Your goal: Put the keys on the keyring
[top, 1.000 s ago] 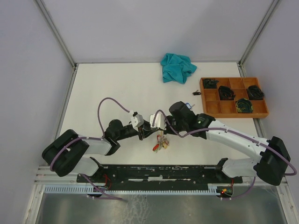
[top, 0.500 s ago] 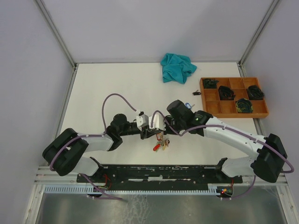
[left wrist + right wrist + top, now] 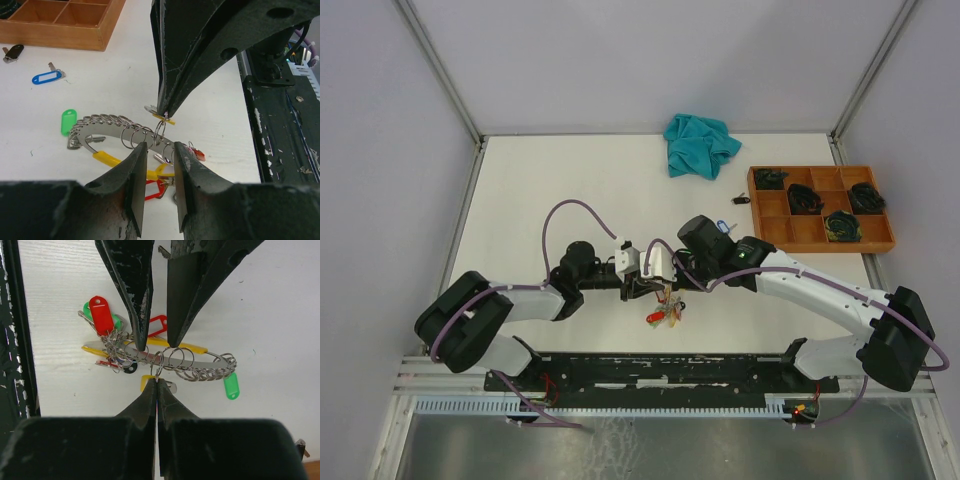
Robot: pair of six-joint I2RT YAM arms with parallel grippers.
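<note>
This is a robotics lab test cell. The white table (image 3: 570, 190) is boxed in by plain pale panels (image 3: 650, 60) set in aluminium posts (image 3: 440, 75). At the table's near edge, a cabled left arm (image 3: 520, 305) and right arm (image 3: 820, 292) are bolted to a black mounting plate (image 3: 670, 368) — bench hardware. A wooden sorting tray (image 3: 820, 241) sits on the table's right side.

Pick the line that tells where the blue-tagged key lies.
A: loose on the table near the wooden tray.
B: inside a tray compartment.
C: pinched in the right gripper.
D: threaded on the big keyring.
A: the blue-tagged key lies flat on the table just short of the wooden tray, well apart from the keyring.
</note>
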